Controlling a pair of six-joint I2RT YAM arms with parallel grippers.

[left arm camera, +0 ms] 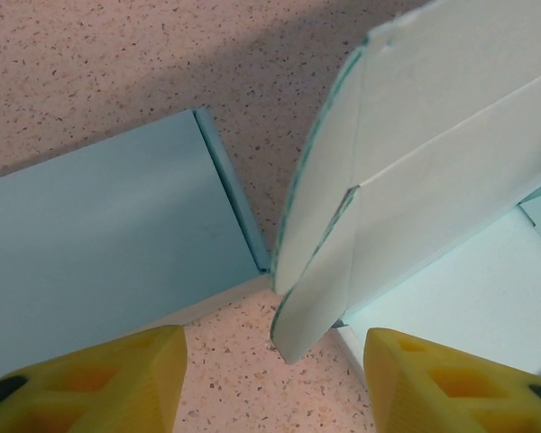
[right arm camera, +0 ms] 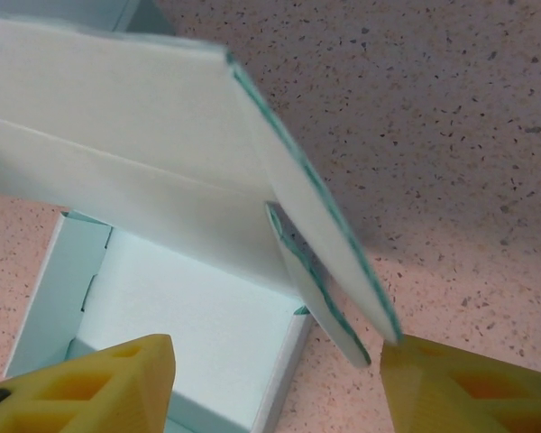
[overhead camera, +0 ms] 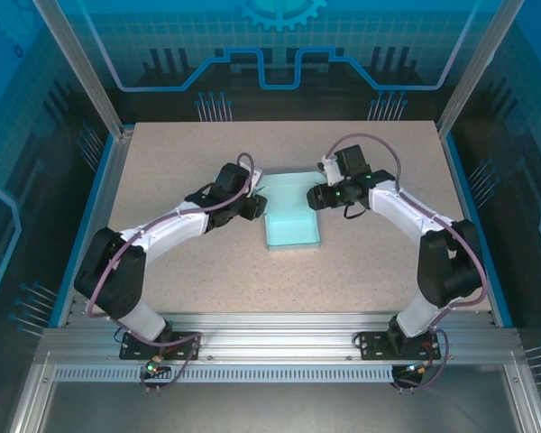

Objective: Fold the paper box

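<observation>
The pale teal paper box (overhead camera: 293,230) lies in the middle of the table with its tray open upward and its back panel (overhead camera: 288,185) raised. My left gripper (overhead camera: 257,206) is at that panel's left end, my right gripper (overhead camera: 317,196) at its right end. In the left wrist view the white side flap (left arm camera: 320,289) hangs between the yellow fingers (left arm camera: 117,379) of my left gripper (left arm camera: 275,352), apart from both. In the right wrist view my right gripper (right arm camera: 278,361) is open; the flap (right arm camera: 329,271) reaches down to its right finger (right arm camera: 460,388), and its left finger is over the tray floor (right arm camera: 189,316).
A separate, closed teal box lies on the speckled table (overhead camera: 189,289) left of the raised flap. Aluminium posts and blue side walls (overhead camera: 90,198) bound the table, and both arm bases sit at the near edge.
</observation>
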